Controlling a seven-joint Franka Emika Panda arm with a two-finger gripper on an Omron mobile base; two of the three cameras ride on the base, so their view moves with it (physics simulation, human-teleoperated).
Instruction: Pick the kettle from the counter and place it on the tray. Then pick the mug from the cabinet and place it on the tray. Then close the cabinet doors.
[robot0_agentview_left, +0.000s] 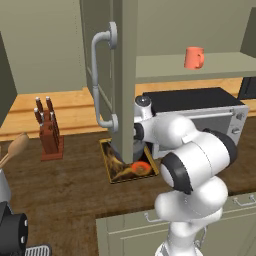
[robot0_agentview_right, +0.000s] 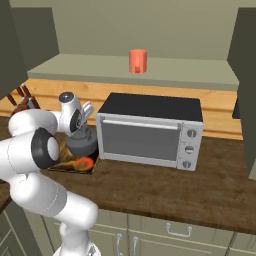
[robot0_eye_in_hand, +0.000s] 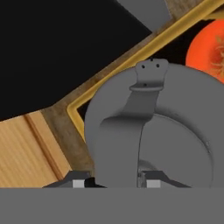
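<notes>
The dark grey kettle (robot0_agentview_right: 82, 144) is over the tray (robot0_agentview_right: 65, 165), at its end nearest the oven; I cannot tell whether it rests on it. In the hand view the kettle (robot0_eye_in_hand: 175, 131) lies inside the yellow rim (robot0_eye_in_hand: 109, 83). My gripper (robot0_eye_in_hand: 114, 183) is shut on the kettle's arched handle, one tip on each side. From the left base the open cabinet door (robot0_agentview_left: 125, 75) hides most of the kettle (robot0_agentview_left: 139, 151) and the hand. The orange mug (robot0_agentview_left: 194, 57) stands upright on the pale cabinet shelf (robot0_agentview_left: 220, 67), well above the arm, and is the mug (robot0_agentview_right: 137, 61) at the shelf's middle.
A silver toaster oven (robot0_agentview_right: 150, 130) stands on the dark counter (robot0_agentview_right: 200, 185) right next to the tray. A knife block (robot0_agentview_left: 49, 135) and a wooden spoon (robot0_agentview_left: 15, 147) are at the left. Another open door (robot0_agentview_right: 247, 75) hangs at the right.
</notes>
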